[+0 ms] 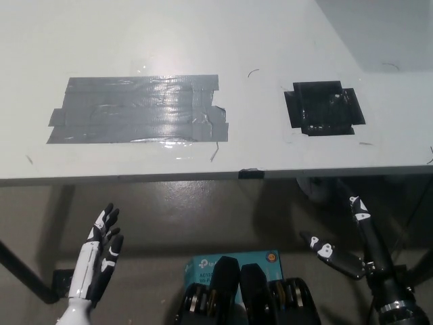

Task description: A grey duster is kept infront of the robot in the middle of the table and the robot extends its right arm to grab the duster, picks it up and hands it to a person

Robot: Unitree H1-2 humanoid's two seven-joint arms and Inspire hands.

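So the weird bit first: I can't spot any grey duster on the white table (pixel 203 34) at all; what's actually there is a big patch of grey duct tape (pixel 139 110) stuck flat mid-table, and a smaller square of black tape (pixel 325 108) off toward the robot's right; neither looks like something you could pick up; so where the duster is, no idea, maybe out of the shot.

Hands: the black right hand (pixel 348 237) is down below the table edge, fingers splayed wide apart, holding nothing; the white left hand (pixel 100 254) just hangs low on its side, fingers straight and loosely apart, also empty.

How it'll handle is pure guesswork from the task wording; I'd expect a duster to be light, with a soft or felt face and a stiffer back, nothing fragile, maybe a bit squishy; I'd wrap across the short width from above, squeezing the long sides; no grip started yet.

There's a teal box (pixel 233 263) on the floor underneath.
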